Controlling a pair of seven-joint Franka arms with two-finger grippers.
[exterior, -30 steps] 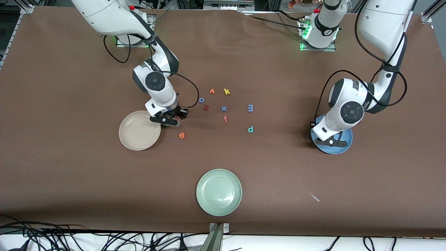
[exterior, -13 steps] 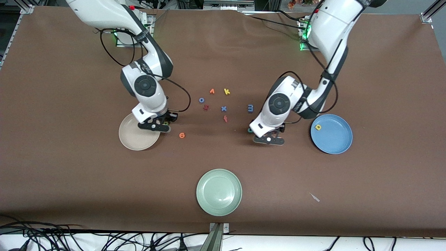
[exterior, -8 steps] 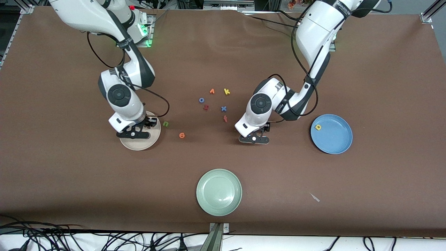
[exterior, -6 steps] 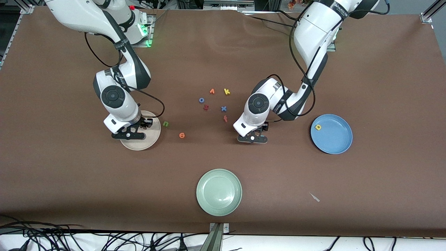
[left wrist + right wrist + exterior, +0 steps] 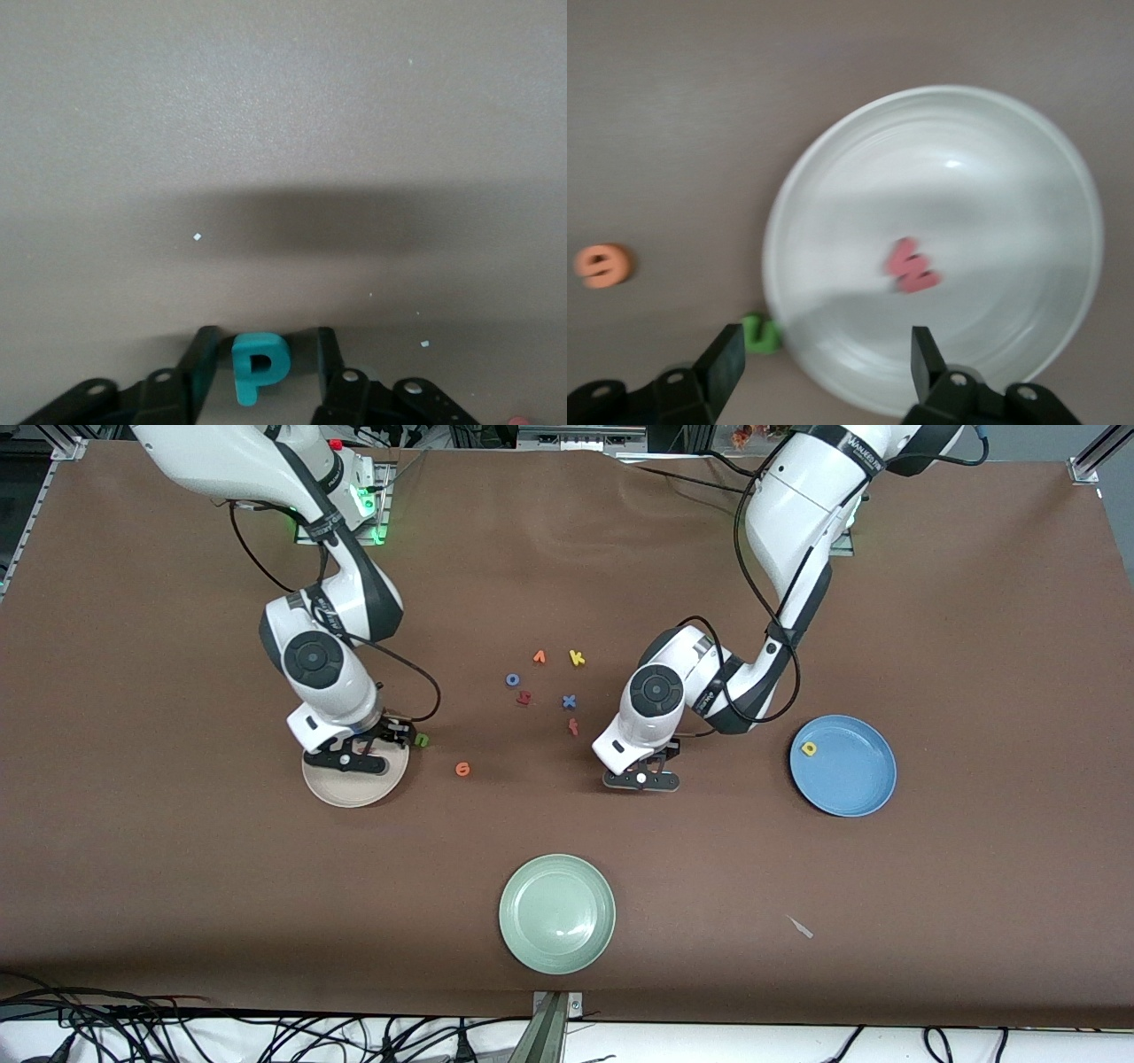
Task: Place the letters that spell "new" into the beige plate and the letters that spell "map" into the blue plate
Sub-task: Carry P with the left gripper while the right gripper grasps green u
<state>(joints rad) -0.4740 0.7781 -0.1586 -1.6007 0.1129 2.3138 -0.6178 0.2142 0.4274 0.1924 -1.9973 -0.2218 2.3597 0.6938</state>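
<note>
The right gripper (image 5: 827, 345) is hanging over the beige plate (image 5: 354, 793) with its jaws wide apart and nothing between them. A second ago it was coming in closed on a letter, and the red-pink w (image 5: 911, 266) is now lying flat inside that plate, so the first letter of "new" is counting as delivered. The left gripper (image 5: 266, 336), which a couple of seconds ago was over the blue plate (image 5: 850, 788), is now sitting low at the table toward the middle. Its jaws are standing narrow on either side of the teal p (image 5: 260, 365), with a slim gap showing on each side, so a firm pinch is not yet confirmed. The yellow a (image 5: 808, 748) is lying inside the blue plate near its rim.

Three plates are showing: beige, blue and a pale green plate (image 5: 556, 912), which is holding nothing. "New" is standing at one of three, with the green n (image 5: 423, 740) just outside the beige rim and the orange e (image 5: 462, 769) nearer the front camera than it. "Map" is standing at one of three, with the p being taken up and the m not showing, presumably hidden under the left arm. Six other letters are lying in the centre cluster: yellow k (image 5: 577, 658), orange v (image 5: 539, 657), blue o (image 5: 512, 679), blue x (image 5: 569, 701), a dark red letter (image 5: 524, 698) and a red f (image 5: 573, 727).
</note>
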